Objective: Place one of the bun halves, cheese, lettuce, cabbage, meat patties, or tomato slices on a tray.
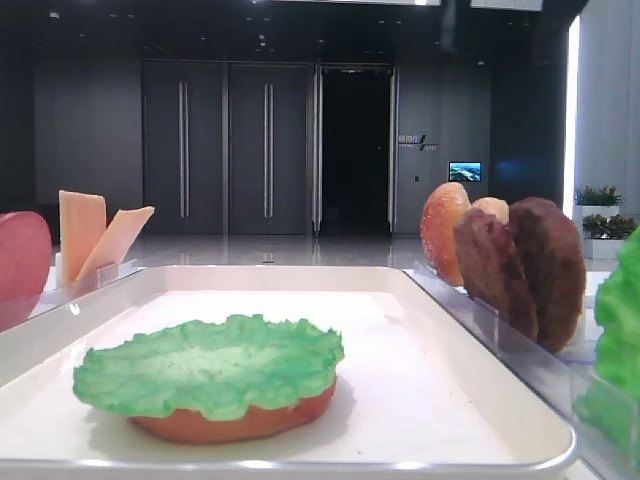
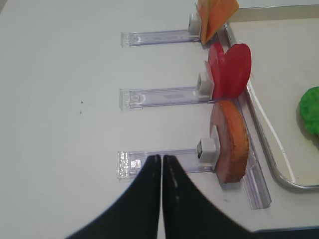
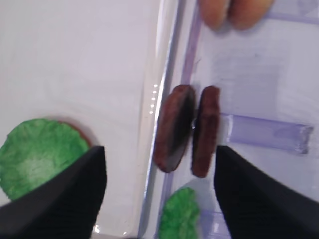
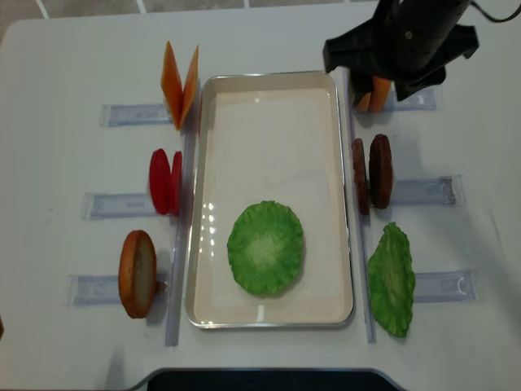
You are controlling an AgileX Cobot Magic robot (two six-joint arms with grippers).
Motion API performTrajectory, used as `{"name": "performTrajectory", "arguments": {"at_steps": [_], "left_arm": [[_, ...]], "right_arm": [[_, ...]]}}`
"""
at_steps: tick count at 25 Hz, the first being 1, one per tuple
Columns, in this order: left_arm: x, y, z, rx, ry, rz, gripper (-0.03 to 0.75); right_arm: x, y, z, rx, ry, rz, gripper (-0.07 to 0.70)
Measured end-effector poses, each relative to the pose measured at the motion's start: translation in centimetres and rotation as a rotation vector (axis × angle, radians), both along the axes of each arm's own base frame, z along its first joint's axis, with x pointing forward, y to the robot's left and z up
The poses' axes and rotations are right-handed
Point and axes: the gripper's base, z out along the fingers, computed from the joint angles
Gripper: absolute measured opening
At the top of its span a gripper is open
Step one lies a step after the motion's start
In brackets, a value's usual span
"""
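Note:
The off-white tray (image 4: 269,130) holds a green lettuce (image 4: 264,248) leaf lying on a bun half (image 1: 230,425). Two dark meat patties (image 3: 174,127) stand on edge in a clear holder just right of the tray rim (image 3: 158,89). My right gripper (image 3: 159,153) hovers above them, open and empty, its black fingers (image 3: 75,189) spread either side of the patties. The right arm (image 4: 403,37) covers part of two more bun halves (image 4: 373,92). My left gripper (image 2: 160,159) is shut and empty, over a clear holder beside an upright bun half (image 2: 232,142).
Left of the tray stand cheese (image 4: 181,81) slices, tomato slices (image 4: 165,181) and a bun half (image 4: 138,273), each in clear holders. A second lettuce leaf (image 4: 391,279) lies right of the tray. The holders' rails (image 4: 423,191) stick outward on both sides.

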Motion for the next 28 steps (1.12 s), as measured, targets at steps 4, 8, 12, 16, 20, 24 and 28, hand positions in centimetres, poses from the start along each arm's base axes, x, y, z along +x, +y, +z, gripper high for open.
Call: {"name": "performTrajectory", "arguments": {"at_steps": [4, 8, 12, 16, 20, 24, 28], "left_arm": [[0.0, 0.0, 0.0, 0.000, 0.000, 0.000, 0.000], [0.0, 0.0, 0.0, 0.000, 0.000, 0.000, 0.000], [0.0, 0.0, 0.0, 0.000, 0.000, 0.000, 0.000], [0.0, 0.0, 0.0, 0.000, 0.000, 0.000, 0.000], [0.0, 0.0, 0.0, 0.000, 0.000, 0.000, 0.000], [0.0, 0.0, 0.0, 0.000, 0.000, 0.000, 0.000], [0.0, 0.0, 0.0, 0.000, 0.000, 0.000, 0.000]], "right_arm": [[1.8, -4.5, 0.7, -0.009, -0.029, -0.076, 0.472], [3.0, -8.4, 1.0, -0.006, -0.040, -0.137, 0.472], [3.7, -12.1, 1.1, -0.019, -0.047, -0.193, 0.472], [3.9, -14.7, 1.2, -0.040, -0.056, -0.216, 0.472], [3.8, -16.2, 1.5, -0.051, -0.066, -0.246, 0.472], [3.2, -16.4, 1.6, -0.058, -0.071, -0.240, 0.472], [0.9, -16.5, 0.7, -0.081, -0.036, -0.225, 0.472]]}}
